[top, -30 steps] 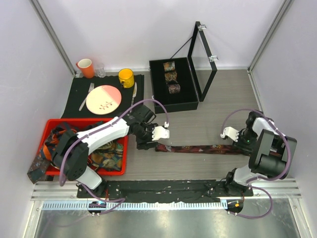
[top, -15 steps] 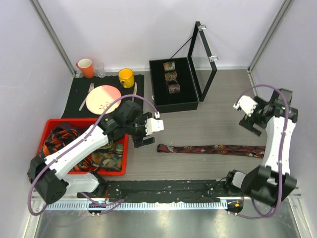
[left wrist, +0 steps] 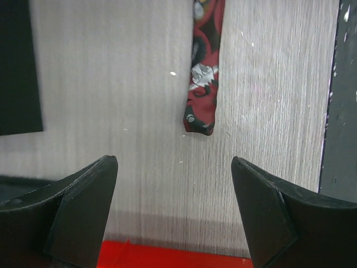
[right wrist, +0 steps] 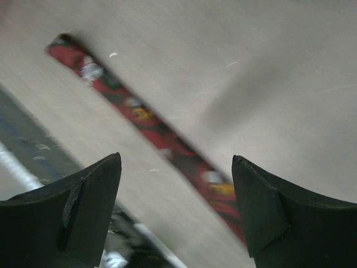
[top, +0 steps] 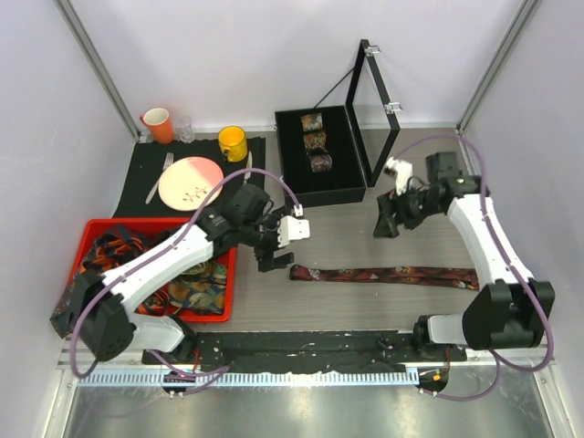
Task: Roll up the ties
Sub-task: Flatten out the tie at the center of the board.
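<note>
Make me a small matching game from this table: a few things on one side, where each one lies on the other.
Things:
1. flat red-patterned tie
2. rolled ties
3. yellow mug
4. loose ties

Places:
A. in the red tray
B. in the open black case
C. stretched out on the bare table
D. near the pink plate

Pairs: 1-C, 2-B, 3-D, 4-A

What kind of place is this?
Probably a robot practice booth, not a home: a left arm and right arm bolted to a table, a red bin of ties, and a black box holding rolled ties.
</note>
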Available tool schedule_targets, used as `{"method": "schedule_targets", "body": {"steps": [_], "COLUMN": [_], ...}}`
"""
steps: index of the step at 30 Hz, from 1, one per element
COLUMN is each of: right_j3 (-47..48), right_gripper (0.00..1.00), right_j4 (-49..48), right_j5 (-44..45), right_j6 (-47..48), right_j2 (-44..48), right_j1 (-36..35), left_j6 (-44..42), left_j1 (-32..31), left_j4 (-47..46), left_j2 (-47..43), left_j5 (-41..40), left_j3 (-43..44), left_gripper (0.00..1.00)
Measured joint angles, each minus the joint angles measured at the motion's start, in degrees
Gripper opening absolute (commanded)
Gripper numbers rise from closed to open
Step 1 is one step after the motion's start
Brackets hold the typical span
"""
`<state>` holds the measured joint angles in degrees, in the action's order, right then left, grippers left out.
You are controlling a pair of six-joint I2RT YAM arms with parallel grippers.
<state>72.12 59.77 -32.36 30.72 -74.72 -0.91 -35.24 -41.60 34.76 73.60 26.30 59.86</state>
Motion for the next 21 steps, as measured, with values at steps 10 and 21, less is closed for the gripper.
{"method": "schedule_targets", "body": {"steps": [10,21], "right_j3": [-20.79,-16.28], "right_gripper": [0.3,0.44], "right_j4": [-20.68,-14.88], "right_j5": [-11.72,-12.98], "right_j6": [-32.89,-32.89], "right_j2": [-3.85,-12.17], "right_j1": [-4.52,1.53], "left_j6": [-4.04,-6.21], "left_j1": [-3.61,-6.54], "left_j4": [-2.49,-8.09], "left_j2": [19.47,26.97], "left_j5": [2.32,1.46], "left_j3": [2.99,4.26], "left_gripper": [0.78,0.79]}}
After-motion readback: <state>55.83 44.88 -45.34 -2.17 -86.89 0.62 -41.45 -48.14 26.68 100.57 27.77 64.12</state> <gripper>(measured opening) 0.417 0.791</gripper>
